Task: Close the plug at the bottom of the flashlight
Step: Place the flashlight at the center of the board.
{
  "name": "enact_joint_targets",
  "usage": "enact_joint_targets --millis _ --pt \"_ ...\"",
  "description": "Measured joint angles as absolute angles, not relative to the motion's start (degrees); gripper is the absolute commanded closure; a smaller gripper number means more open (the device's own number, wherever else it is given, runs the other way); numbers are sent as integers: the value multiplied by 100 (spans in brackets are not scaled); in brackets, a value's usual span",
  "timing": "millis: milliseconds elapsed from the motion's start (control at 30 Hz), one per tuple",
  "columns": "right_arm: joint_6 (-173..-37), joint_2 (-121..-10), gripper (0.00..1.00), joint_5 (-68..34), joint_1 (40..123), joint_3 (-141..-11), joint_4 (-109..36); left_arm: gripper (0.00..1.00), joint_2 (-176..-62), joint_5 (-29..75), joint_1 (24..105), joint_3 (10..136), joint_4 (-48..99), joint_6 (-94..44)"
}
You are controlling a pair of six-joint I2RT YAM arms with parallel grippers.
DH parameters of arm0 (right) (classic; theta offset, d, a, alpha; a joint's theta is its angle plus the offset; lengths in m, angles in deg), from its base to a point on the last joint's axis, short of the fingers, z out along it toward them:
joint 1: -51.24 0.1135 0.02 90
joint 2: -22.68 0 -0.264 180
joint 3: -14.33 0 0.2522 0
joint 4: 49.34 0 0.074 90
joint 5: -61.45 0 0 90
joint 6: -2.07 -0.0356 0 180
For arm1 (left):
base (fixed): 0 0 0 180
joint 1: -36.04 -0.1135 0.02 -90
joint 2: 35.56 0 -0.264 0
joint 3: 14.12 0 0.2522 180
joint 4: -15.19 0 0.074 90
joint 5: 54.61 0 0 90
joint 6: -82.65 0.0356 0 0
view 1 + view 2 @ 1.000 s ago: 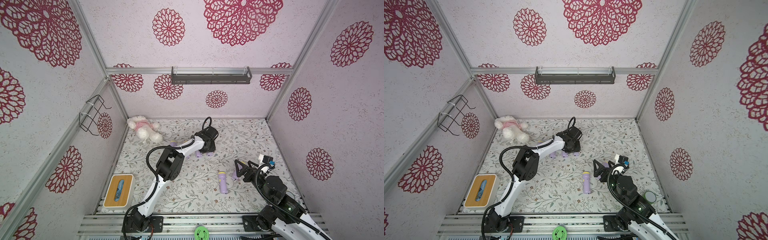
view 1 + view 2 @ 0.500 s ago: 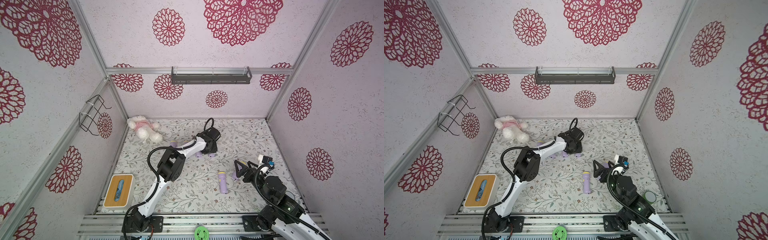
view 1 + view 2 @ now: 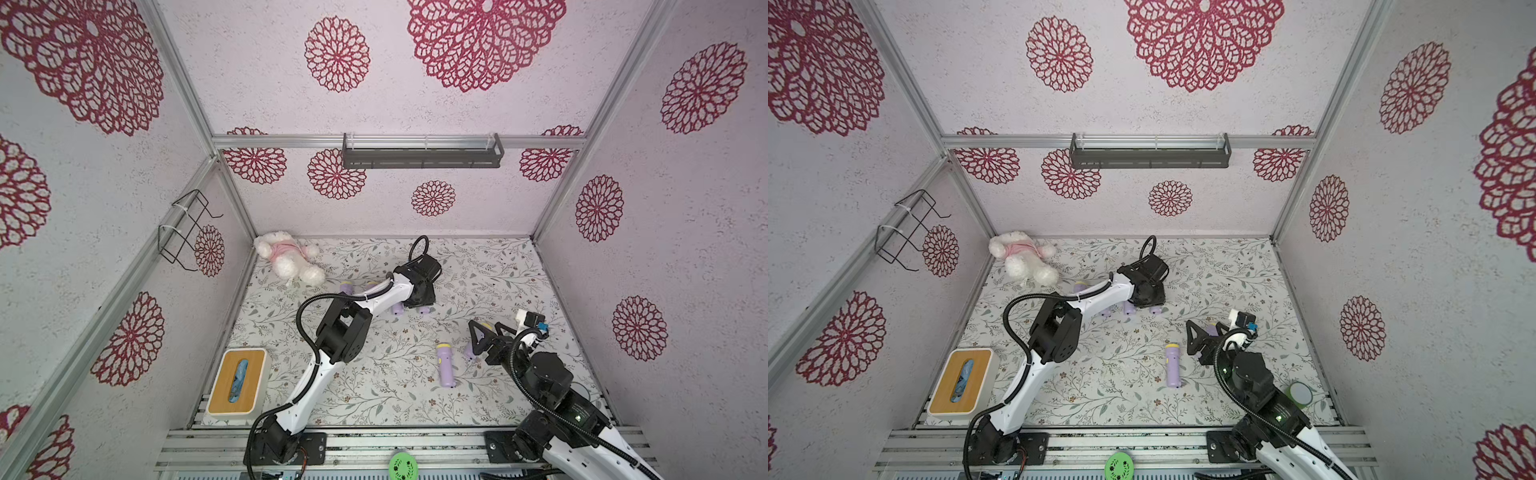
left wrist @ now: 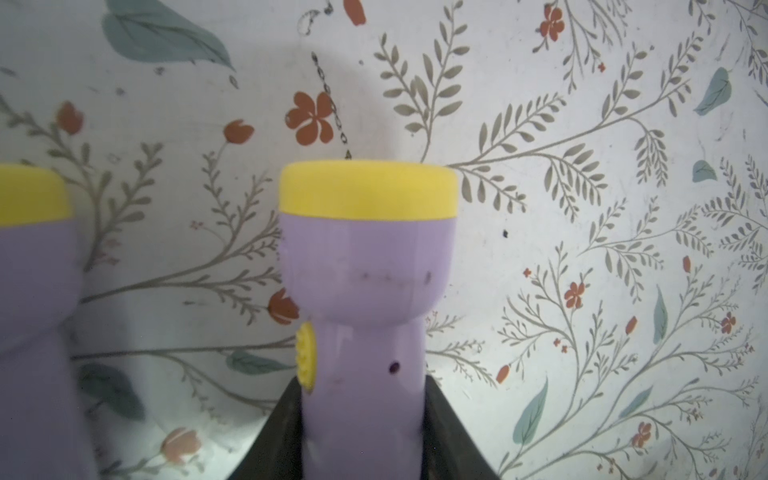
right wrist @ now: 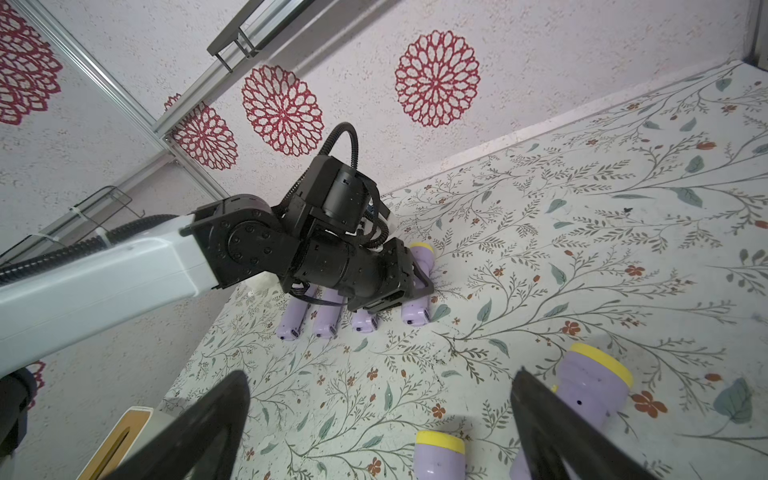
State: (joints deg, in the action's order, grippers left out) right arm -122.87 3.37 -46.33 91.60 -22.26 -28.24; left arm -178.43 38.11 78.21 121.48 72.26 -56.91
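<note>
Looking down in both top views: L gripper low at far-mid mat, clamped on the flashlight; R gripper spread wide, empty, at near-right. L wrist: fingers pinch flashlight neck from both sides, yellow head away, neighbour flashlight just beside. R wrist: flashlight lies flat on mat, butt end toward cam, detail too small.

pale walls with red rosettes, floral floor
</note>
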Motion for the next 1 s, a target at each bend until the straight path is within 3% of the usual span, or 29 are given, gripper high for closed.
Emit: enact_joint_targets --millis 200,567,900,1000 --pt "-12291 337 1 -4631 9160 -2226 -2844 61 -17873 3815 7810 12214 7274 -5691" --pt "-12298 335 1 -4631 9160 -2189 -2925 38 -17873 3898 7810 12238 7320 -5680" --pt "-12324 374 1 -4701 9160 -2189 -2857 31 -17808 3918 7839 12341 7617 -5680" --pt "-12355 438 1 -4884 9160 -2196 -2710 24 -17585 3940 7893 12242 7687 -5689"
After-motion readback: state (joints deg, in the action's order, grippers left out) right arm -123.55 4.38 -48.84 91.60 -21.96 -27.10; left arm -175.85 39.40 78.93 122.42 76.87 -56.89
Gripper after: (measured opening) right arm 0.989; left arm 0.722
